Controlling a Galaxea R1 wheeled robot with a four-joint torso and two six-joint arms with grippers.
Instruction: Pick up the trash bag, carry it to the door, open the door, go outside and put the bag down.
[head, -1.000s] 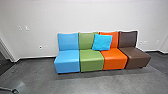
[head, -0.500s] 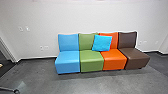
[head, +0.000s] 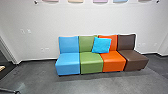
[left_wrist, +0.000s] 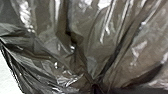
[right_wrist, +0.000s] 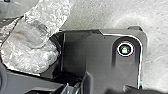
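Left hand, right hand: whether spread or pressed together could not be told. Trash bag (left_wrist: 75, 57) was close before the left wrist camera: smoky, see-through, glossy, creases drawn into a tight dark gather. Coloured seats (head: 91, 62) stood along a wall (head: 45, 17).

From my right wrist I saw shiny, crinkled plastic (right_wrist: 30, 57), pale and bunched, close beside my own dark plate (right_wrist: 100, 57) with its round fitting (right_wrist: 125, 49). Whether they touched, I couldn't tell. Pale grey floor (right_wrist: 156, 62) showed past the plate.
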